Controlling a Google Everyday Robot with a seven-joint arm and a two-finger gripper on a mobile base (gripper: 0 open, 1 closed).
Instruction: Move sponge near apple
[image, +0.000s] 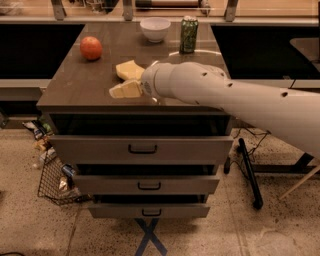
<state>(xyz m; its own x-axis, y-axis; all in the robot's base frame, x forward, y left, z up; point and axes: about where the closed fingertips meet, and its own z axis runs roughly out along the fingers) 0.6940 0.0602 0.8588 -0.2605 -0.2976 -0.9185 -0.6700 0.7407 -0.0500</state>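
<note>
The sponge, a pale yellow block, lies on the dark table top near its middle. The apple, round and orange-red, sits at the back left, well apart from the sponge. My gripper shows a pale yellow wedge tip pointing left, just in front of the sponge and close to the table's front edge. The white arm reaches in from the right and hides the rest of the gripper. Nothing shows held in it.
A white bowl and a green can stand at the back of the table. Drawers sit below the top. A wire basket with litter stands on the floor at left.
</note>
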